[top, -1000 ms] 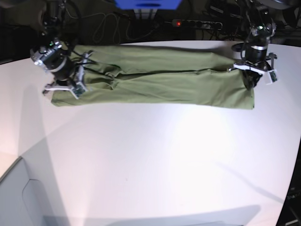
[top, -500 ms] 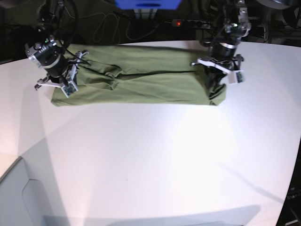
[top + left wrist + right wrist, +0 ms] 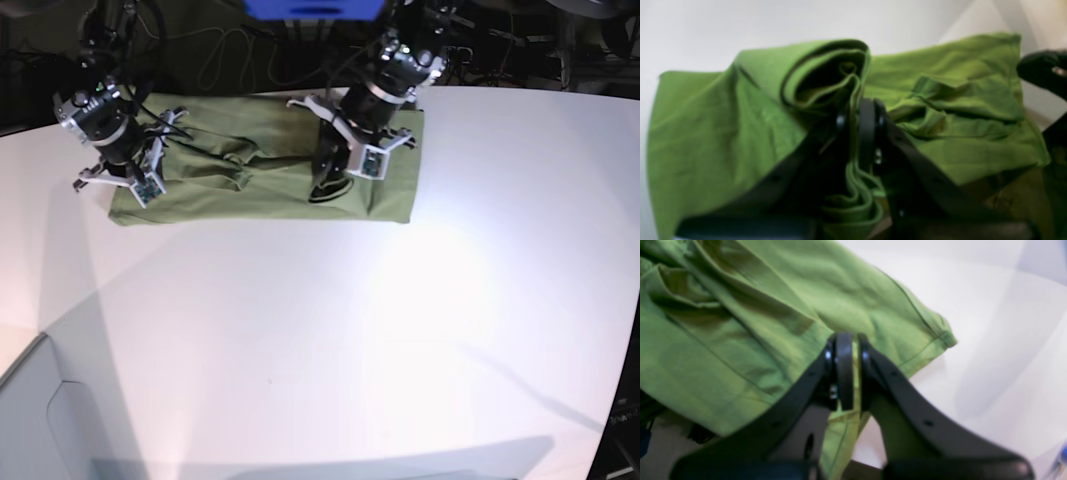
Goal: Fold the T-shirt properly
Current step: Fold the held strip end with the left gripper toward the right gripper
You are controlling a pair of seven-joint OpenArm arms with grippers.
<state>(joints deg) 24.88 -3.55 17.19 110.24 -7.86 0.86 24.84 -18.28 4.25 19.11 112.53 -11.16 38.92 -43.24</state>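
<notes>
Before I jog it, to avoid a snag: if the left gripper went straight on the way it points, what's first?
Probably more of the T-shirt it grips: left gripper faces the cloth's far half; depth unclear.

**A robotics lab bench**

I work in a lab. My arms stand at the far edge of a bare white table [image 3: 400, 350]. Behind it, in the dark, loose cables [image 3: 225, 55] trail and a power strip [image 3: 420, 50] shows a red light.
</notes>
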